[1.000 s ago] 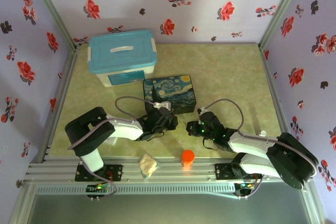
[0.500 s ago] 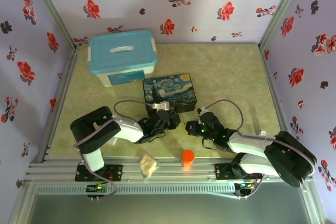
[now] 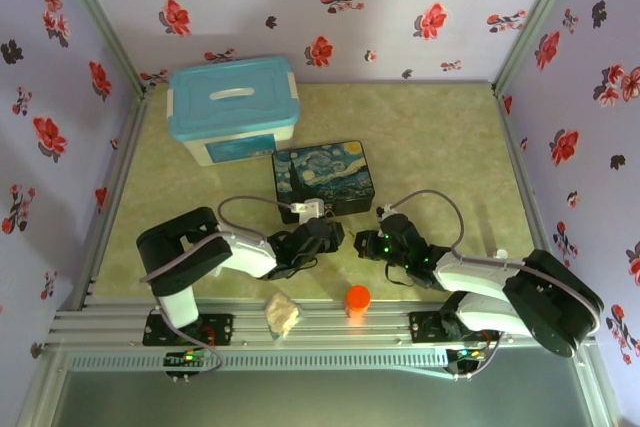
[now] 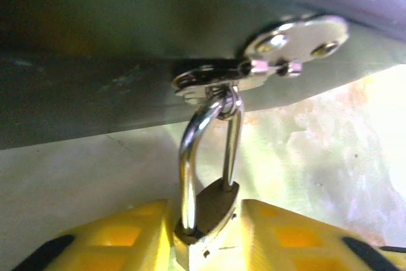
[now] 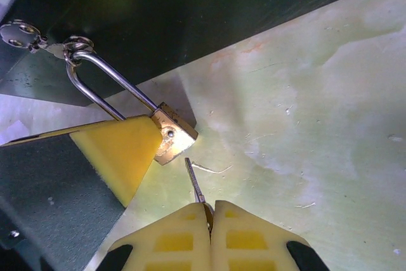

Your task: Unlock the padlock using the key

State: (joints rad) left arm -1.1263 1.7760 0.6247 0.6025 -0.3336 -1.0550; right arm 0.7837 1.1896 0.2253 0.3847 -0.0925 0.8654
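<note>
1. Right wrist view: right fingers [image 5: 181, 236] are pressed together on the key [image 5: 195, 182], its tip just beside the padlock [image 5: 172, 136].
2. Left wrist view: left fingers [image 4: 120, 236] close in on the padlock's brass body, shackle hooked through the hasp [image 4: 216, 79] on the tin [image 3: 323, 175].

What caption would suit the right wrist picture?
Right end effector points the key at the padlock, which sits between the left end effector's open fingers.

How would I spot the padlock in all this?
Find the tin painted with a swirly night sky, near the centre. A hasp on its near side carries the padlock, between the parted yellow pads of the left gripper. It is the brass-coloured block with a silver loop, unlike the thin dark key beside it.
</note>
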